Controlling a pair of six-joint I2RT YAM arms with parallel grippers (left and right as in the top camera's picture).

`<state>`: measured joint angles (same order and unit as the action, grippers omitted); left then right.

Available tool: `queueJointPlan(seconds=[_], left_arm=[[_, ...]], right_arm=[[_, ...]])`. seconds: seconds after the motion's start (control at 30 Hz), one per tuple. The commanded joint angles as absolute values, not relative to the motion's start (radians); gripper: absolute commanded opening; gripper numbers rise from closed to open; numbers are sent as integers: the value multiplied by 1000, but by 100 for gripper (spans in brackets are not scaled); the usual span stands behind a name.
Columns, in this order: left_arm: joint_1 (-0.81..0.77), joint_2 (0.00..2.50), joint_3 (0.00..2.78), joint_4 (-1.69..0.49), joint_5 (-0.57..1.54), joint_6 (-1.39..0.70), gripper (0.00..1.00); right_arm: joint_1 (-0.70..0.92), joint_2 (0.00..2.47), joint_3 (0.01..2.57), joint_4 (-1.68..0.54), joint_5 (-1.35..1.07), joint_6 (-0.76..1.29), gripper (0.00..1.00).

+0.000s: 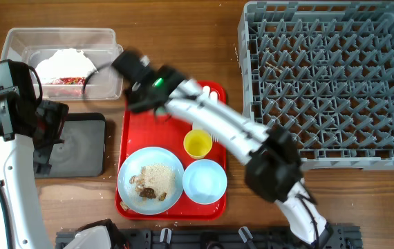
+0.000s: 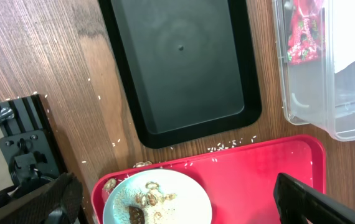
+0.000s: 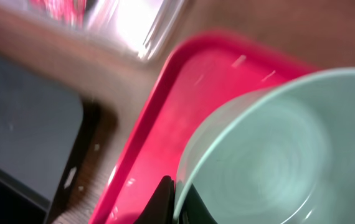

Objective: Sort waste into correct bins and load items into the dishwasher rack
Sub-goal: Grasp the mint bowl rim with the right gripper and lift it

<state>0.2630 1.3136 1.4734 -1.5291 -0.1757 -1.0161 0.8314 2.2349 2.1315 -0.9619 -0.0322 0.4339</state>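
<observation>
My right gripper (image 3: 179, 202) is shut on the rim of the mint-green bowl (image 3: 277, 149), over the far left corner of the red tray (image 3: 184, 99). In the overhead view that gripper (image 1: 140, 93) is blurred and hides the bowl. The pale blue plate (image 1: 151, 180) with rice scraps, the pale blue bowl (image 1: 204, 181) and the yellow cup (image 1: 198, 143) sit on the red tray (image 1: 142, 131). My left gripper (image 2: 177, 208) is open and empty above the black tray. The clear tub (image 1: 24, 41) holds white napkins (image 1: 64, 63) and red wrappers (image 2: 303, 34).
The black tray (image 1: 83, 145) lies left of the red tray, partly under my left arm, and shows in the left wrist view (image 2: 184, 68). The grey dishwasher rack (image 1: 328, 83) fills the right side. Rice grains are scattered on the wood near the black tray.
</observation>
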Motion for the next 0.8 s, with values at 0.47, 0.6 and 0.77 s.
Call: queueJointPlan(seconds=[0.47,0.6,0.77], left_arm=[[267,1307,1469,-1531,-192,-1033,100],[267,1307,1469,-1531,-192,-1033,100],[267,1307,1469,-1531,-192,-1033,100]], right_arm=[[-215,2003,2040,-1190,-1052,-112,4],[-334,2003,1896,-1179,-1296,-259,4],[-360,2003,1740,-1016,-1443,-252,4]])
